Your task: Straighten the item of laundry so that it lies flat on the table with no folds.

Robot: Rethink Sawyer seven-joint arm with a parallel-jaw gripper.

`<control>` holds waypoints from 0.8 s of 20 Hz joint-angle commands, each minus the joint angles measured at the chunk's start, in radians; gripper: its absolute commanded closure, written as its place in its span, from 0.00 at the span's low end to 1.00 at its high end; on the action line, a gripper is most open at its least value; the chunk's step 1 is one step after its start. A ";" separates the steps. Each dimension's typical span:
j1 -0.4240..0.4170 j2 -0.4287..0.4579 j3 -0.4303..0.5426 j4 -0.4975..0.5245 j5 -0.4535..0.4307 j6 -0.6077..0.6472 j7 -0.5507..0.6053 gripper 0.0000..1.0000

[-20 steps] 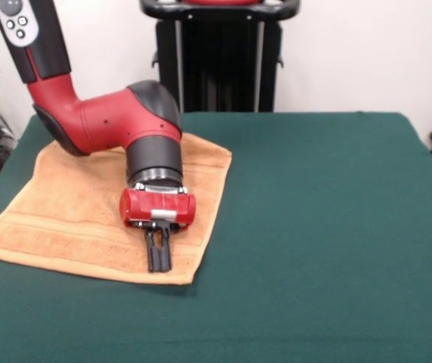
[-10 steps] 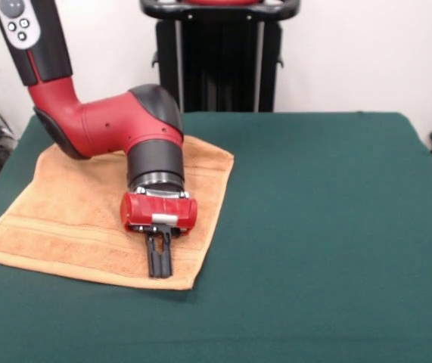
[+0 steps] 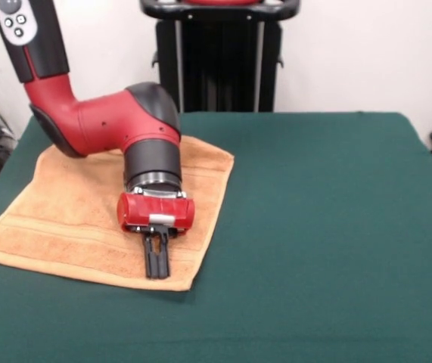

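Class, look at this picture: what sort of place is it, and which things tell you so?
Probably a robotics lab or test room. A red robot arm works over a towel on a green cloth-covered table, against a plain white wall.

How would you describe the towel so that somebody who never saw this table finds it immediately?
Start from the large dark green table and go to its left side in the front view, below the red and black arm. There an orange-tan terry towel lies spread out, with the gripper pointing down at its near right corner. It is the only cloth item there, with a woven band near its front edge.
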 commanded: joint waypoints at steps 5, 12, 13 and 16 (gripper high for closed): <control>0.070 -0.045 -0.037 -0.044 0.128 0.352 0.221 1.00; 0.093 -0.162 -0.074 0.065 0.193 0.395 0.214 1.00; 0.097 -0.169 -0.076 0.073 0.199 0.381 0.216 1.00; 0.103 -0.203 -0.090 0.108 0.206 0.373 0.217 1.00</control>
